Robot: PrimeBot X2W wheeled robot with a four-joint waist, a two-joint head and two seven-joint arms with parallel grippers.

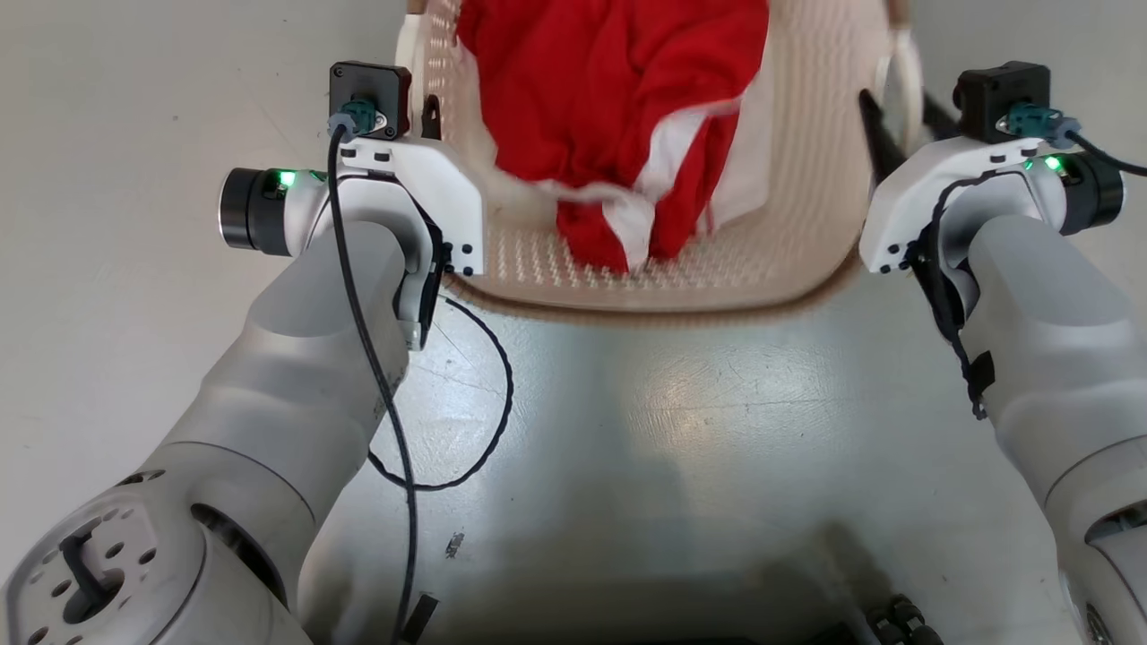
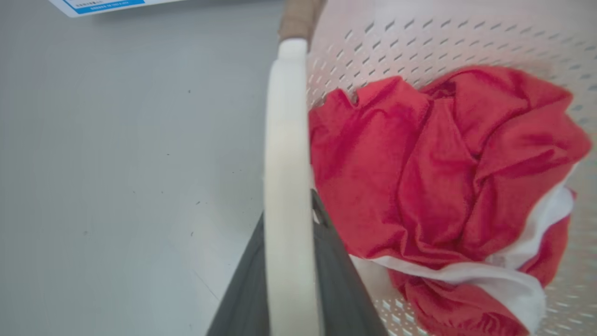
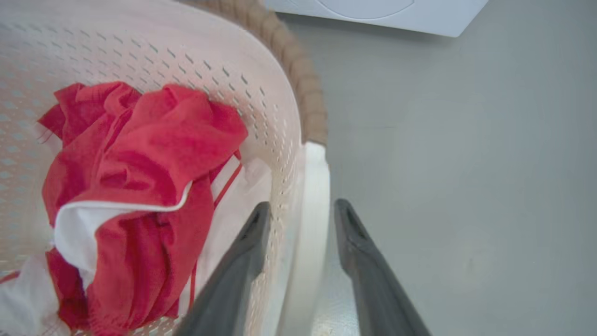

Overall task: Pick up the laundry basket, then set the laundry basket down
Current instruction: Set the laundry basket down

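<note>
Laundry basket at top centre of head view, coming down just above grey floor, one gripper at each side.

Crumpled red and white cloth inside, heaped toward upper middle of frame. Left gripper, lower centre of left wrist view: dark fingers pressed tight against both faces of white handle, no gap (firm clamp, handle straight up the frame). Right gripper, lower centre of right wrist view: fingers parted, straddling other white handle without gripping it, one finger inside the perforated wall, the other outside over bare floor, clear gap on outer side. Brown woven rim curving toward upper middle there; corner of white appliance along top edge.
</note>
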